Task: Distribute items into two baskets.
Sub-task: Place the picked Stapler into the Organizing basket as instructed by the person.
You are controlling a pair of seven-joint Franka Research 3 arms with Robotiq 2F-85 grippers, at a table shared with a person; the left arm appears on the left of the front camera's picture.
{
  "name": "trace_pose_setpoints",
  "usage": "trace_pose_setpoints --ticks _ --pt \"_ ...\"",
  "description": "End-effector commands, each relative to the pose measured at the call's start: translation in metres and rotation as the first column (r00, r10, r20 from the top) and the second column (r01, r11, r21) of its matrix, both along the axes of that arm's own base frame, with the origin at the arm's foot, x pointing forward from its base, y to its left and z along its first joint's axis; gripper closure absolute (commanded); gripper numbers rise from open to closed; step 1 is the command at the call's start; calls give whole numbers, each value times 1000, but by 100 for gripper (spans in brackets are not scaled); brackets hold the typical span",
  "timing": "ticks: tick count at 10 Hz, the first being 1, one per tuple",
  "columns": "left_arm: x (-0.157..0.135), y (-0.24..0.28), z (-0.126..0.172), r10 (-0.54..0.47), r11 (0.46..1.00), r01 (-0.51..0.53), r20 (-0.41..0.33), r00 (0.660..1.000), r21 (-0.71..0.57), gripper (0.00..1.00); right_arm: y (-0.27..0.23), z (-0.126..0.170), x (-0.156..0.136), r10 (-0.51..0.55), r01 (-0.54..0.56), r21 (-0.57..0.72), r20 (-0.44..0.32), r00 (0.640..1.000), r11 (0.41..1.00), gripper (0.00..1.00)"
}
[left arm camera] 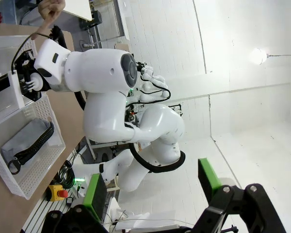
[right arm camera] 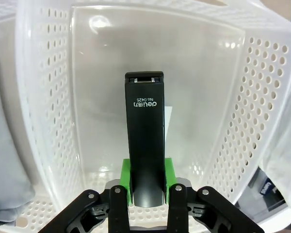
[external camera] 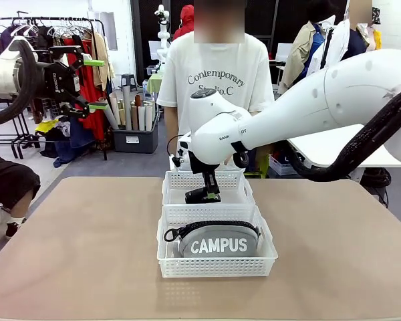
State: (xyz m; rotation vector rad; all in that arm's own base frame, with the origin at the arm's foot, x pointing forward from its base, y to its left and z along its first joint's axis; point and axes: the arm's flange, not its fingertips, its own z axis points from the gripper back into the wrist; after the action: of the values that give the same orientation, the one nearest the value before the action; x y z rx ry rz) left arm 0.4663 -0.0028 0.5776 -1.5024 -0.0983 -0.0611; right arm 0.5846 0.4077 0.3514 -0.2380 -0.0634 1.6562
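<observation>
Two white baskets stand end to end at the table's middle. The near basket (external camera: 217, 266) holds the grey "CAMPUS" pouch (external camera: 218, 242), which the left wrist view also shows (left arm camera: 26, 143). My right gripper (external camera: 210, 188) reaches down into the far basket (external camera: 235, 179) and is shut on the black stapler (external camera: 202, 196). In the right wrist view the stapler (right arm camera: 144, 131) sits between the green pads (right arm camera: 126, 177) of the right gripper (right arm camera: 145, 183), lying about level over the basket's (right arm camera: 48, 97) clear floor. Whether it touches that floor I cannot tell. My left gripper (external camera: 97, 84) is raised high at the left, open and holding nothing (left arm camera: 153, 187).
A person in a white T-shirt (external camera: 215, 73) stands right behind the far basket, with a hand (left arm camera: 51, 8) near it. The brown table (external camera: 87, 254) has free room on both sides of the baskets. An emergency stop button (left arm camera: 58, 191) sits below the table edge.
</observation>
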Motion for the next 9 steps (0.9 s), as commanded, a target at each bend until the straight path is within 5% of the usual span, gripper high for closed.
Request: trace_pose_setpoints --ticks 1,3,8,9 --pt "-1 1 2 -5 1000 5 -6 1000 -4 0 1 -1 8 -38 38 -27 16 999 999 100" --pt "-1 1 2 -5 1000 5 -6 1000 -4 0 0 -8 13 -65 65 -30 8 998 997 97" --pt "-1 1 2 -5 1000 5 -6 1000 -4 0 -7 -8 23 -111 111 -19 -28 993 994 8" --pt "-1 1 2 -5 1000 5 -6 1000 -4 0 -8 -5 24 -122 122 -10 -35 992 992 0"
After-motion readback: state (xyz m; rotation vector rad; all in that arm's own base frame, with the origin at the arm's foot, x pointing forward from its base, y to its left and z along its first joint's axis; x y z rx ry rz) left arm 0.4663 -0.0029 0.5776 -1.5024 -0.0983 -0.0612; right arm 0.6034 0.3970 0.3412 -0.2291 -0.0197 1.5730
